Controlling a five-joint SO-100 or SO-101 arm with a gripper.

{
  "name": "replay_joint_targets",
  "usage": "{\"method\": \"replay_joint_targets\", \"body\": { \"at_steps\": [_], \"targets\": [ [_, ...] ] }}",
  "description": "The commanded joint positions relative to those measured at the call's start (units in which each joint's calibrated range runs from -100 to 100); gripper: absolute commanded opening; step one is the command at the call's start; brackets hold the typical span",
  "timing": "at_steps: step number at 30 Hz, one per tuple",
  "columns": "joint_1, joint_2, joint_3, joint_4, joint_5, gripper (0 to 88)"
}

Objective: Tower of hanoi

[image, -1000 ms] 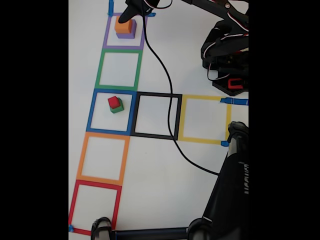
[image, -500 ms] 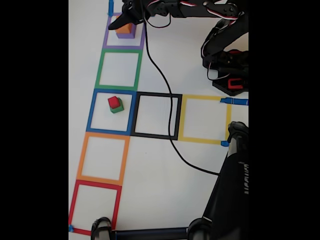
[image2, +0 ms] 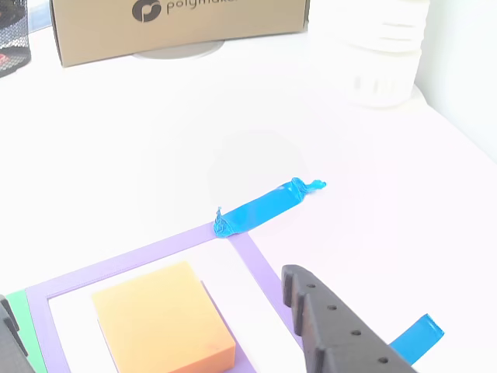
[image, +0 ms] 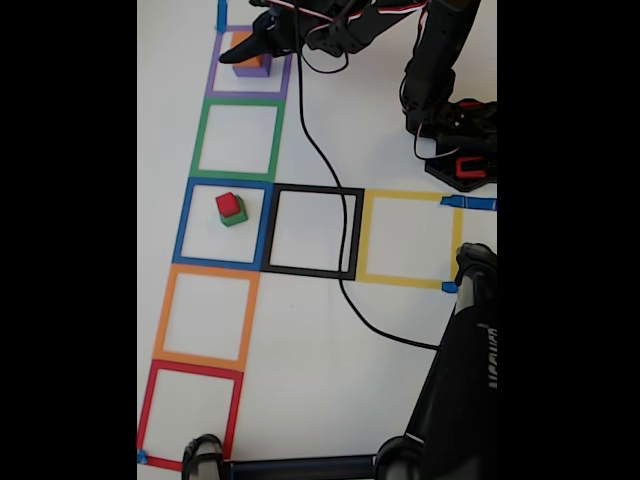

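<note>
At the top of the fixed view, inside the purple tape-outlined square (image: 213, 78), the small orange cube (image: 250, 61) sits on the larger purple cube (image: 252, 70), its edges roughly parallel to the tape. The black two-finger gripper (image: 243, 50) hovers over this stack; its opening cannot be told, and one black finger (image2: 326, 330) stands apart from the orange cube. Within the blue tape-outlined square (image: 183, 222), the smallest red cube (image: 229, 204) rests on the green cube (image: 235, 216).
</note>
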State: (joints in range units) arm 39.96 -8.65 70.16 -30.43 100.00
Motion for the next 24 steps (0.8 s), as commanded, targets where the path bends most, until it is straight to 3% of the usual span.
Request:
{"method": "replay_joint_targets", "body": {
  "at_steps": [1, 11, 24],
  "targets": [
    [0.21, 1.75, 0.75, -5.28, 0.00, 43.6],
    [-0.27, 12.57, -0.44, -14.67, 0.00, 42.2],
    [-3.15, 15.40, -1.89, -16.37, 0.00, 39.9]
  ]
}}
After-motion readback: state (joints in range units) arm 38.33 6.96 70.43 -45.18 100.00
